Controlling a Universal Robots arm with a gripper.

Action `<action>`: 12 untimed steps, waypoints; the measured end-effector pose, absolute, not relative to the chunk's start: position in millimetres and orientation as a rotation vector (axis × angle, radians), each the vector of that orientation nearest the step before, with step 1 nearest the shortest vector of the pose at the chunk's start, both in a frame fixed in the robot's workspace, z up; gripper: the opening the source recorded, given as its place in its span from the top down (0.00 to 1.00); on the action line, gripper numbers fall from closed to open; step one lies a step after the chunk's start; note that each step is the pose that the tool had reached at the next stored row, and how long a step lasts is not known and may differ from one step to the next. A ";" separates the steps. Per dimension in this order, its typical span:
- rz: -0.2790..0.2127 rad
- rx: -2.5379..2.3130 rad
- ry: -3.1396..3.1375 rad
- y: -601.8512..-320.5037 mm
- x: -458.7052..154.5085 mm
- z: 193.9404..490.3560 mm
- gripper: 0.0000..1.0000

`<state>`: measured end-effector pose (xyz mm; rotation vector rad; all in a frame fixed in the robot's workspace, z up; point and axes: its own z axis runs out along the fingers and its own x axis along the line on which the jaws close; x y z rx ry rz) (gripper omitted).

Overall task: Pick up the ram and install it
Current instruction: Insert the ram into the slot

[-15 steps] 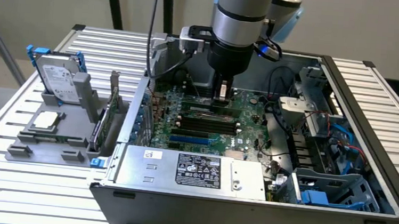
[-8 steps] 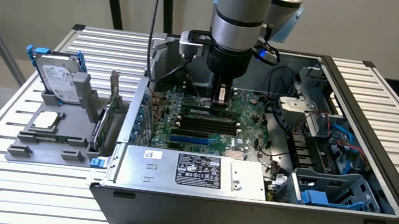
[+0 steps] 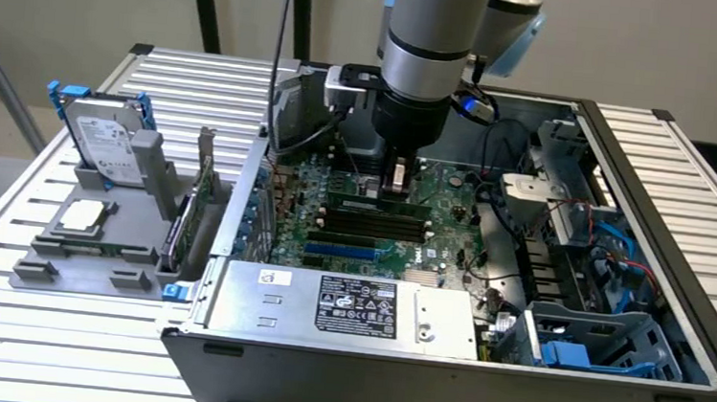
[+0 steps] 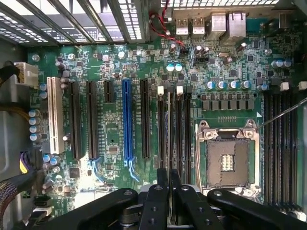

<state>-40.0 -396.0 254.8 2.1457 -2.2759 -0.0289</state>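
— Where's the ram (image 3: 379, 205) relative to the fingers (image 4: 169, 184)?

— Directly beneath them, pinched edge-on between the closed fingers. It is held upright above the motherboard (image 3: 370, 226) slots inside the computer case (image 3: 448, 371), which sits on the slatted surface (image 3: 53, 340).

— And its long axis?

— Parallel to the black memory slots (image 3: 370, 229) below it, crosswise to the finger pinch.

— Its look?

— A thin green stick — from the wrist just a narrow edge (image 4: 169, 139) running above the slots.

The ram (image 3: 379, 205) is held edge-on above the slots; in the wrist view only its thin top edge shows. The gripper (image 3: 399, 178) hides its middle. Below the fingers (image 4: 162, 184), the gripper body is cut off.
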 end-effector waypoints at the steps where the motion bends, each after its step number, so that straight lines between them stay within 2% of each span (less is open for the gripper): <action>1: -0.028 2.146 -2.276 -396.0 -40.0 252.9 0.87; 12: -0.018 2.147 -2.267 -396.2 -40.1 243.7 0.87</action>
